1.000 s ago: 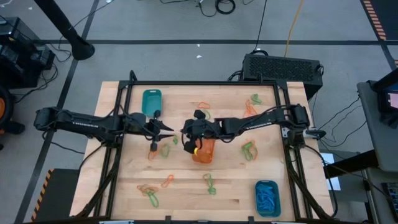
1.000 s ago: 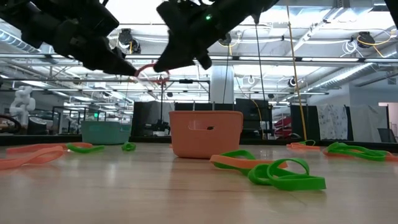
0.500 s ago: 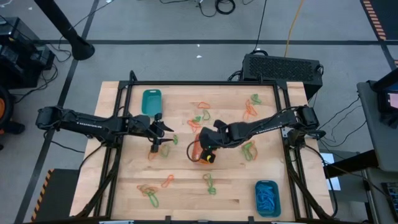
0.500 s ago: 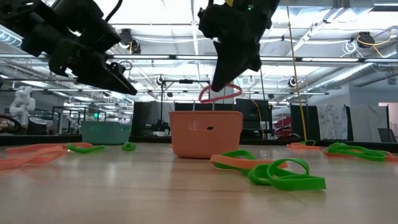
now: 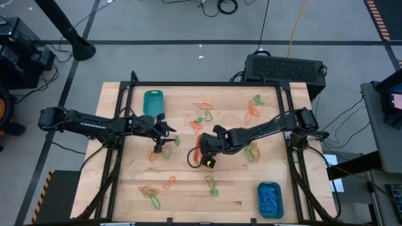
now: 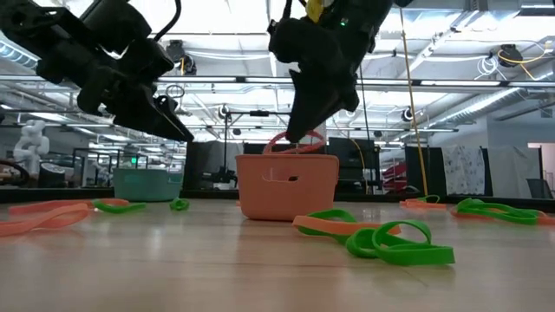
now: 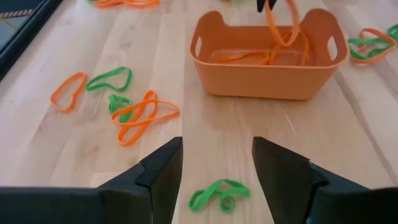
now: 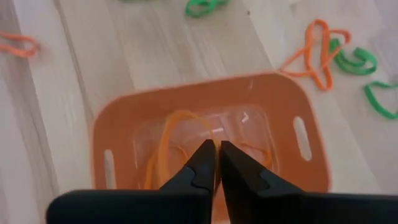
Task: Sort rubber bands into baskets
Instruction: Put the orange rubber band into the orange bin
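1. Lowered since a moment ago: orange rubber band (image 6: 291, 141), earlier dangling clear above the orange basket (image 6: 287, 186), now dipping inside its rim.
2. Hanging as a long loop from above into the basket's hollow, lower end down among other orange loops on the basket floor (image 7: 283, 37).
3. Pinched at its top by the right gripper (image 6: 297, 132), directly over the orange basket; fingers (image 8: 202, 163) drawn nearly together, only a sliver between them, band trailing down from the tips.
4. Lowered a little since the earlier frames: left gripper (image 5: 164, 135), now off to the basket's left in the high view, raised above the table (image 5: 232, 188), aimed at the basket.
5. Jaws of the left gripper partly open, nothing between the fingers (image 7: 163, 167).
6. Just in front of the basket on the left gripper's side: a small green loop (image 7: 219, 193) flat on the wood, and a tangle of orange and green loops (image 7: 134, 112) a little farther off.
7. Well beyond the left gripper from the orange basket: teal basket (image 5: 152, 102), near the table's far edge.
8. Well apart from the orange basket, at the near right corner: blue basket (image 5: 270, 199), filled with blue bands (image 5: 269, 202).
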You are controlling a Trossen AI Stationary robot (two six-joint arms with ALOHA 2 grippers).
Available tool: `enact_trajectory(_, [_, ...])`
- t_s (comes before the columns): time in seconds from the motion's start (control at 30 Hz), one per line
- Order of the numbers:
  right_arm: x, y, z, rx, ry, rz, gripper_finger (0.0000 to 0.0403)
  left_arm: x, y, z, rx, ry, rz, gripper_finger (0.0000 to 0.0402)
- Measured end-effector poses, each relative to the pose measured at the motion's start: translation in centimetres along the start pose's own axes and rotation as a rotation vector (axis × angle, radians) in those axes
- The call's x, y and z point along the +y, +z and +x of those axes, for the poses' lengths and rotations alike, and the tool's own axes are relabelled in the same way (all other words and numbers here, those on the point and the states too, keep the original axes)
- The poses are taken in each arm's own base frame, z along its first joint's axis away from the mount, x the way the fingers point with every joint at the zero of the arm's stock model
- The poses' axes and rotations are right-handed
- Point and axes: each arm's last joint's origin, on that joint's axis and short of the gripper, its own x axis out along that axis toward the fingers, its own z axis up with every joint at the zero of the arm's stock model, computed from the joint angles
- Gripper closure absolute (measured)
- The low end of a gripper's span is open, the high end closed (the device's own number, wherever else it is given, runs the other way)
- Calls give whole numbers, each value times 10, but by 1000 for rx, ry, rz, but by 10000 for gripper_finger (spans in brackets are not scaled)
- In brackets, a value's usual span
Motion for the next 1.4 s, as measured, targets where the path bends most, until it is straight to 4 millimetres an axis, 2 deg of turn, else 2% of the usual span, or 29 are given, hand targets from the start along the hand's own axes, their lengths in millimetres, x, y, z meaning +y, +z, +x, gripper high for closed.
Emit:
enact_trajectory(0.23, [-3, 0, 3, 16, -11, 3, 358, 0, 0, 0, 0, -1, -1, 200])
enact_trajectory(0.5, [-12, 4, 5, 17, -19, -14, 307, 0, 0, 0, 0, -2, -1, 200])
enact_trajectory(0.73, [-21, 31, -10, -45, -22, -65, 282, 0, 0, 0, 0, -2, -1, 200])
enact_trajectory(0.87, [-37, 49, -12, -111, -55, 49, 289, 1, 0, 0, -2, -1, -2, 200])
enact_trajectory(1.17, [-93, 72, 40, -85, 63, 298, 302, 1, 0, 0, 2, -2, -3, 200])
enact_trajectory(1.4, [-123, 68, 75, -19, 8, 383, 298, 1, -1, 0, 6, -2, -3, 200])
